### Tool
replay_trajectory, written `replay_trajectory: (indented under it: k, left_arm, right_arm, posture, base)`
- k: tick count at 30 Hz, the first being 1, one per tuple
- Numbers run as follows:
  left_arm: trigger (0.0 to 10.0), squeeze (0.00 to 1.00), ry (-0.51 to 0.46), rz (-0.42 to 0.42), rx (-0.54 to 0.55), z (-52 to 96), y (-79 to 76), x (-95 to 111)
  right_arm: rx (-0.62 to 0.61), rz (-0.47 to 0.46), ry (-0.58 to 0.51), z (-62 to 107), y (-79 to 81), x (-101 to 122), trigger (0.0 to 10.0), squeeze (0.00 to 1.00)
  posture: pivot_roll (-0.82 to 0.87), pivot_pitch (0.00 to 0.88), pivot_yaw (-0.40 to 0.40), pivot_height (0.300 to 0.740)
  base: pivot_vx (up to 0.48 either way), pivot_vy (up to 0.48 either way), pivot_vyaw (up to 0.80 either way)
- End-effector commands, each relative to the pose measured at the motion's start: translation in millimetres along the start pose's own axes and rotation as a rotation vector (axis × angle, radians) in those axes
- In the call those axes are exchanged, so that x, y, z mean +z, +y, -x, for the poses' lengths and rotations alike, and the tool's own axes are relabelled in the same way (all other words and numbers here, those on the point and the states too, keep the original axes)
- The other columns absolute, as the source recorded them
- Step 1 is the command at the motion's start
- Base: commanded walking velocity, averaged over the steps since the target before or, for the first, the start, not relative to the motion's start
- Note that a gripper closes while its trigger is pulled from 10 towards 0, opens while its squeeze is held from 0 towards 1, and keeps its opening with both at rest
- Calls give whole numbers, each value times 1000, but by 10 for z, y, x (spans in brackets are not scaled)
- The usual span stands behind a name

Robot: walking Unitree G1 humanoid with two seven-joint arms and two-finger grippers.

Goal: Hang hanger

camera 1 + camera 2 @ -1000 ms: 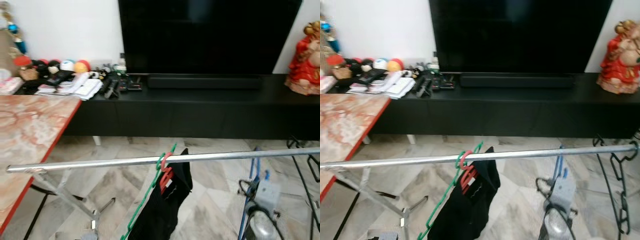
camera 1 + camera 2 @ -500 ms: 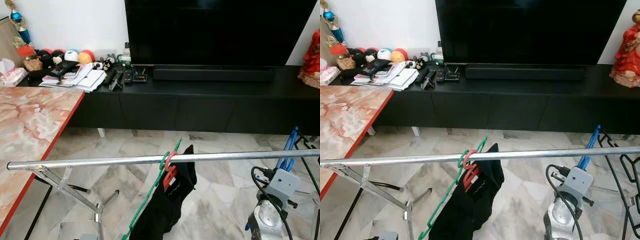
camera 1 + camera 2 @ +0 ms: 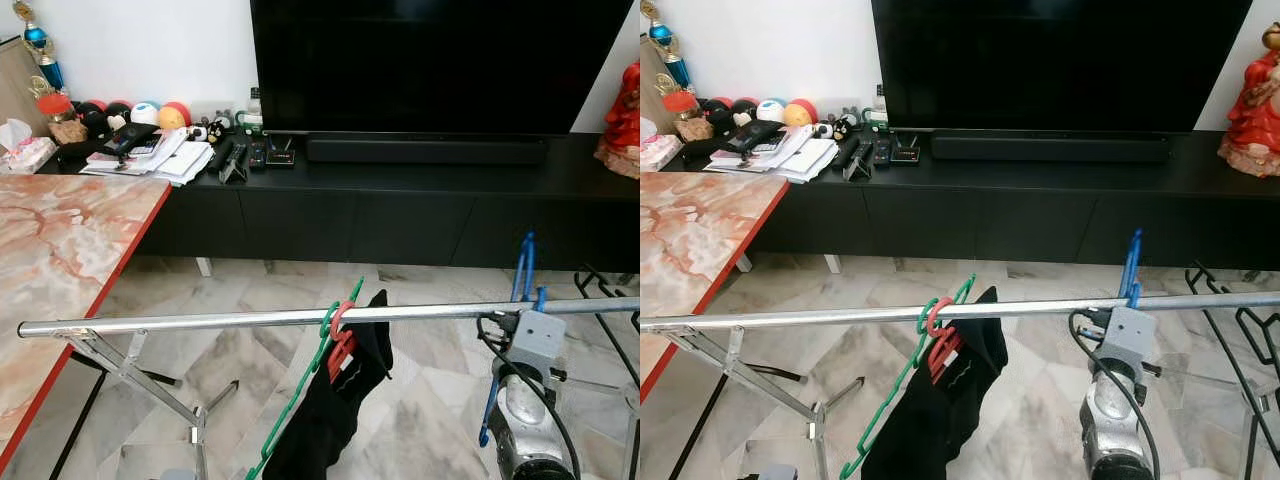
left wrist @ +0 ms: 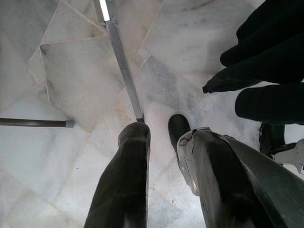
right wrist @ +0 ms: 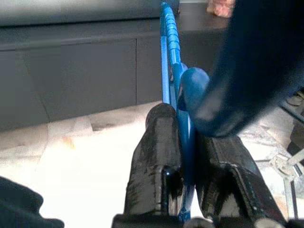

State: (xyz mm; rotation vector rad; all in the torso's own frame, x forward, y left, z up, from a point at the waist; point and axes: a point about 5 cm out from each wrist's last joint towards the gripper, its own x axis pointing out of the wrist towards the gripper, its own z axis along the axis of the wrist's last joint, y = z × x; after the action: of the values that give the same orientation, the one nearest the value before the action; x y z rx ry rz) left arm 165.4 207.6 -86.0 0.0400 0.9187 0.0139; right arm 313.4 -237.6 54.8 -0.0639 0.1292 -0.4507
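A silver rail [image 3: 200, 320] runs across in front of me. A green hanger and a red hanger [image 3: 337, 322] hang at its middle with a black garment [image 3: 330, 410]. My right gripper [image 5: 187, 124] is shut on a blue hanger [image 3: 522, 268], gripping it just in front of the rail, right of the garment. The blue hanger's top stands above the rail and its lower part [image 3: 1102, 385] drops beside my silver right arm [image 3: 520, 440]. My left gripper [image 4: 156, 134] hangs low over the marble floor, open, with nothing between its fingers.
A marble table with a red edge [image 3: 60, 260] stands at the left. The rack's folding legs [image 3: 130, 375] stand under the rail's left end. Black hangers [image 3: 1240, 340] hang at the rail's right end. Behind are a long black TV cabinet [image 3: 400, 200] and a red figurine [image 3: 1250, 90].
My right arm has risen and moved left with the blue hanger, whose top now stands above the rail. The camera tilted and steadied since one second ago.
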Motion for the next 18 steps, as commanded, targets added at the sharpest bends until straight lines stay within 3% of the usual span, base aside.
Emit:
replay_trajectory:
  k: [1,7,8,9,10,11,18]
  left_arm:
    - [10000,0,21,-5,-4,17,4,-68]
    - [10000,0,18,-2,-10,17,-15,-72]
    - [10000,0,19,-3,-10,18,-16,-77]
    - [10000,0,20,-3,-11,19,-15,-81]
    - [10000,0,21,-4,-10,20,-14,-83]
    - [10000,0,23,-7,-10,21,-14,-87]
    - [10000,0,23,-7,-11,23,-10,-91]
  right_arm:
    - [2,1,39,7,26,-41,10000,0]
    - [37,-13,46,52,87,-70,10000,0]
    - [49,-24,40,69,99,-70,10000,357]
    - [56,-31,36,78,106,-69,10000,357]
    - [57,-29,35,82,106,-71,10000,796]
    - [59,-27,28,95,106,-72,10000,988]
    - [67,-27,-5,192,100,-103,10000,1000]
  posture:
    - [-36,60,11,740]
    - [-35,62,9,740]
    - [-40,64,9,740]
    - [-40,64,9,740]
    - [-40,64,9,740]
    - [-40,64,9,740]
    - [-50,72,11,740]
  base:
    - [0,0,0]
    - [0,0,0]
    - [0,0,0]
    - [0,0,0]
    - [0,0,0]
    - [0,0,0]
    - [0,0,0]
